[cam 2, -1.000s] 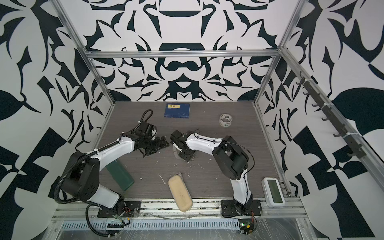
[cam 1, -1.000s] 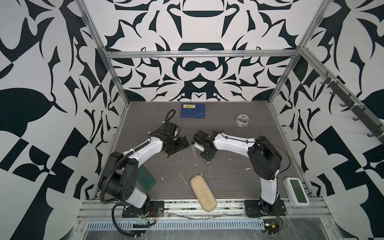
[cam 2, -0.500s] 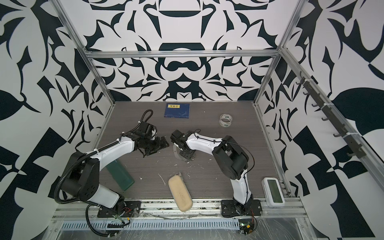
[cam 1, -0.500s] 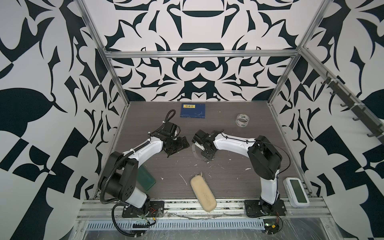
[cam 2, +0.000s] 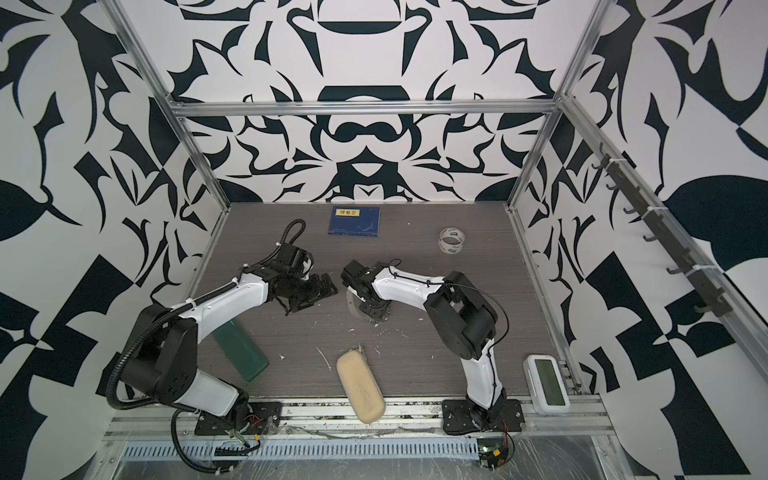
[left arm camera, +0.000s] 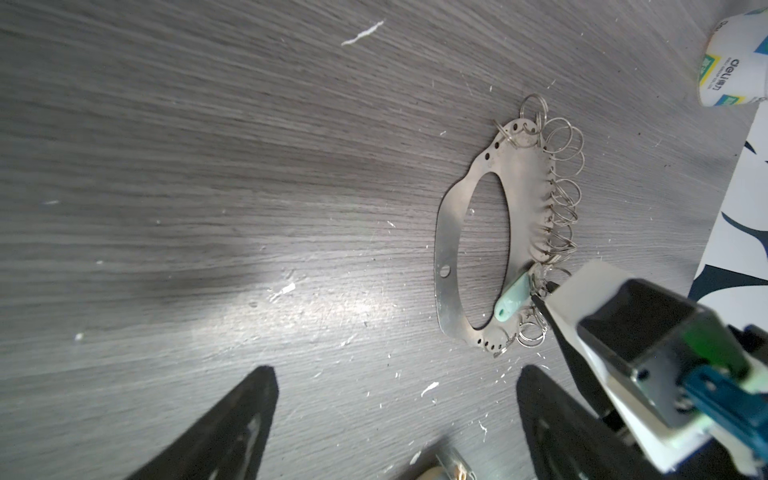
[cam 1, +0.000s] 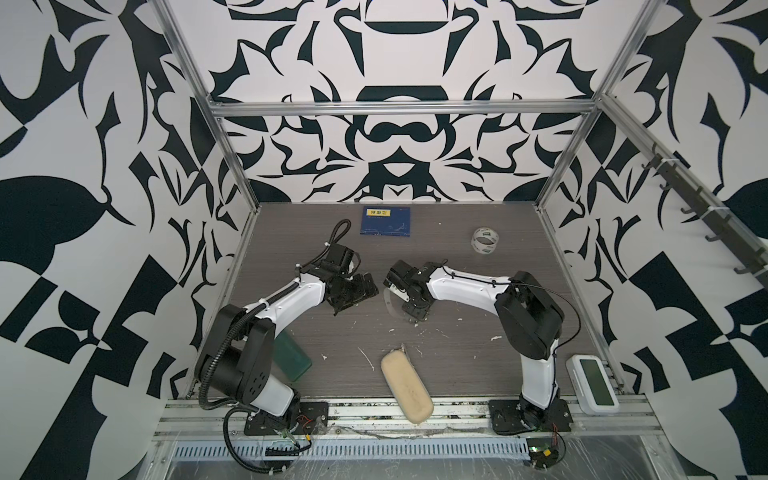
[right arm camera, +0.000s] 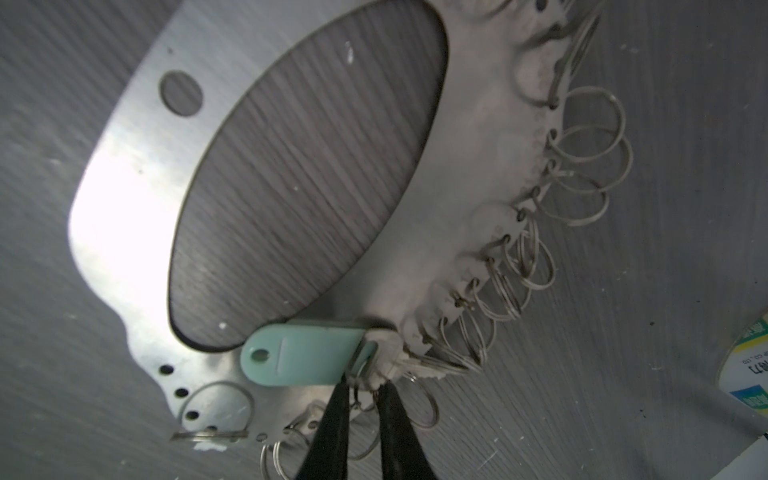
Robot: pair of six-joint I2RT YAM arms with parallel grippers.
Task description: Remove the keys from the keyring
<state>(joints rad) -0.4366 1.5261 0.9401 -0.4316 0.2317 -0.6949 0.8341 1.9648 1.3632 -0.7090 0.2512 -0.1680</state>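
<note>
Keyring flat on table, key attached; right jaws pinch key, left jaws spread.

the keyring lies in the middle of the counter, the key on its rim, between the left claw on its left and the right claw at its near-right edge. behind lie a booklet and, further right, a tape roll; in front a pouch, a block at front left.

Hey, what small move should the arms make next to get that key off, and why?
Probably press the open left pincer onto the bare rim of the keyring: the right pincer is pinched at the key, and nothing pins the plate against a pull.
</note>
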